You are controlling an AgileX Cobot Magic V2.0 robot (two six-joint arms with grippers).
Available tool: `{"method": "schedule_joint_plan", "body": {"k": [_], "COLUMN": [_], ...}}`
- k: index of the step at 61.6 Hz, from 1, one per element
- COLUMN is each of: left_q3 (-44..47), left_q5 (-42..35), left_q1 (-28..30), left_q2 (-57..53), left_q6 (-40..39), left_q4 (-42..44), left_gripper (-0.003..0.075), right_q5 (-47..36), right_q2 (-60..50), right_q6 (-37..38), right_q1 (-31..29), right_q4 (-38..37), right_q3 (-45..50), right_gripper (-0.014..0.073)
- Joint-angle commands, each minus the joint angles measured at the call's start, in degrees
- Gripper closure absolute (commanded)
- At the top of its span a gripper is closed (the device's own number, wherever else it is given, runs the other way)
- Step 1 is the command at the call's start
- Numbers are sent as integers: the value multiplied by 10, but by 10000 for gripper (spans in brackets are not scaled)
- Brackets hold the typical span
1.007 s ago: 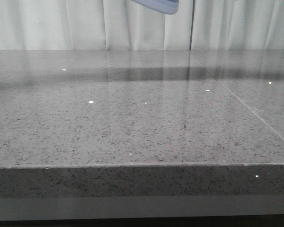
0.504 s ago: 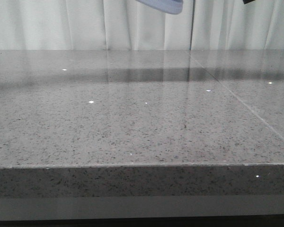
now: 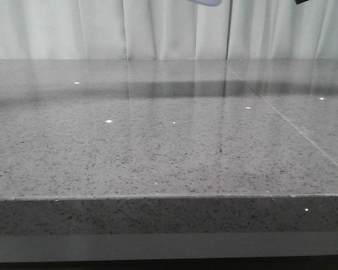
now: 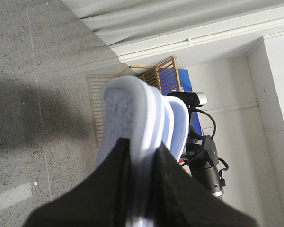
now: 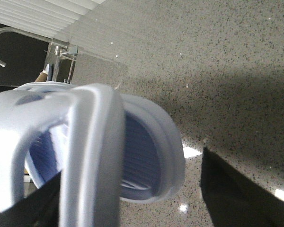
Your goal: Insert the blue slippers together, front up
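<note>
The blue slippers (image 4: 132,113) hang high above the table, the two soles lying against each other and seen edge-on in the left wrist view. My left gripper (image 4: 142,189) is shut on them, a black finger on each side. In the right wrist view the slippers (image 5: 151,156) fill the near field, a wide strap (image 5: 92,156) crossing in front. My right gripper (image 5: 128,172) is open around that strap, and its one fully visible finger (image 5: 236,189) stands apart from the foam. The front view catches only a sliver of slipper (image 3: 208,2) at the top edge.
The speckled grey stone table (image 3: 169,146) spreads below, with a white curtain (image 3: 56,28) behind it. A black camera on a stand (image 4: 206,156) and a wooden rack (image 4: 161,75) lie beyond the slippers. A black part of the right arm (image 3: 302,1) shows at the front view's top edge.
The slippers have risen almost out of the front view's top edge. A black piece of the right arm has come in at the top right.
</note>
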Motion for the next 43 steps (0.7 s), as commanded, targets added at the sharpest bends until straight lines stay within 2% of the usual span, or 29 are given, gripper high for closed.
{"method": "schedule_joint_plan", "body": {"k": [1, 10, 23, 43], "left_q3": [-16, -16, -16, -16], "left_q5": [68, 67, 60, 60], "left_q1": [7, 12, 13, 13], "left_q2": [-29, -29, -29, -29], "left_q6": [0, 0, 0, 0], "left_q4": [-65, -51, -27, -19], "left_gripper": [739, 739, 739, 739], "right_q5": [60, 63, 63, 63], "right_q2": [-37, -39, -39, -40], "right_q6": [-2, -1, 20, 28], "right_q1": [-9, -19, -21, -25], "right_q4": [26, 23, -34, -34], "right_q3": [-22, -27, -58, -74], "right_gripper": [70, 70, 70, 70]}}
